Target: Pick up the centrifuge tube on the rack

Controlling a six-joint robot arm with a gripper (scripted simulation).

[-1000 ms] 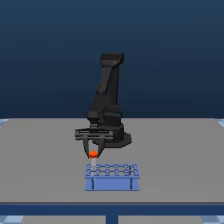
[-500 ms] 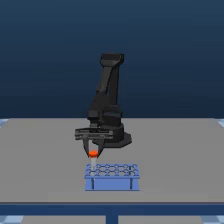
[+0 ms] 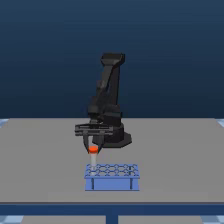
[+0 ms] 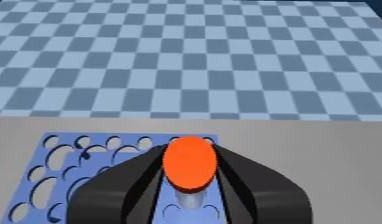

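The centrifuge tube (image 3: 93, 156) has an orange-red cap and a pale whitish body. It is upright, its lower end still in a hole at the left end of the light-blue rack (image 3: 111, 177) in the exterior view. My gripper (image 3: 93, 148) is shut on the tube at its cap, the black fingers (image 3: 100, 144) reaching down from the arm. In the wrist view the orange cap of the tube (image 4: 189, 162) sits between two black fingers (image 4: 125, 182), with the rack (image 4: 54, 170) and its round holes below.
The black arm's base (image 3: 112, 136) stands behind the rack on the grey table (image 3: 40, 160). The table's front edge (image 3: 110, 204) runs just below the rack. A blue checkered floor (image 4: 187, 55) lies beyond the table in the wrist view.
The gripper and the tube have risen slightly; the arm's pose is otherwise almost the same.
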